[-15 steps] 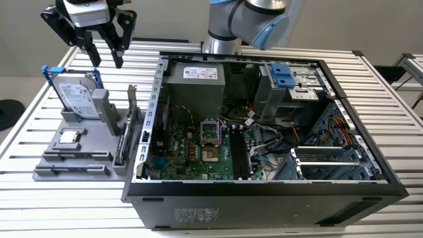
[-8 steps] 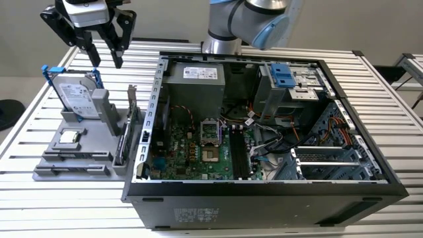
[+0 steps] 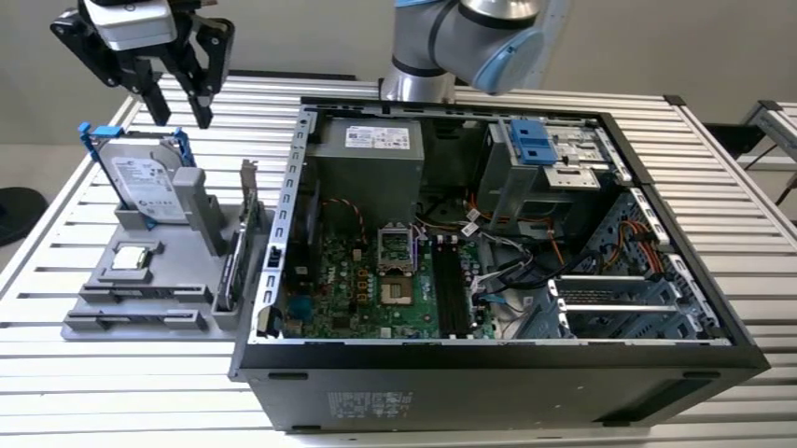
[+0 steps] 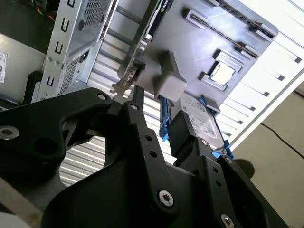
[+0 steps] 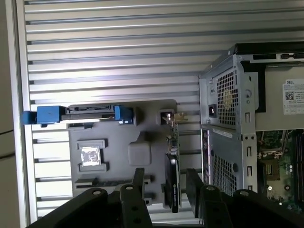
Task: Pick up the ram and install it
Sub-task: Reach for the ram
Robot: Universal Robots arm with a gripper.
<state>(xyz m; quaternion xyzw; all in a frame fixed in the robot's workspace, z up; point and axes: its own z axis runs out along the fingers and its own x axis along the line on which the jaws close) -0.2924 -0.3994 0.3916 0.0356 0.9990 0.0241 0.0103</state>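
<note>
The black two-fingered gripper [image 3: 183,119] is held above the silver hard drive in its blue frame [image 3: 140,177], with the jaws spread wide and nothing between them. The ram [image 3: 231,273], a long, narrow dark memory stick, appears to be stood on edge in the grey holder tray [image 3: 174,278] on the slatted metal table [image 3: 125,373]. It is set just beside the upright expansion card [image 3: 258,224].

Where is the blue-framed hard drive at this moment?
In the exterior view, the hard drive stands upright at the far end of the grey holder tray, to that view's left of the open computer case; the open claw hangs above it.
</note>
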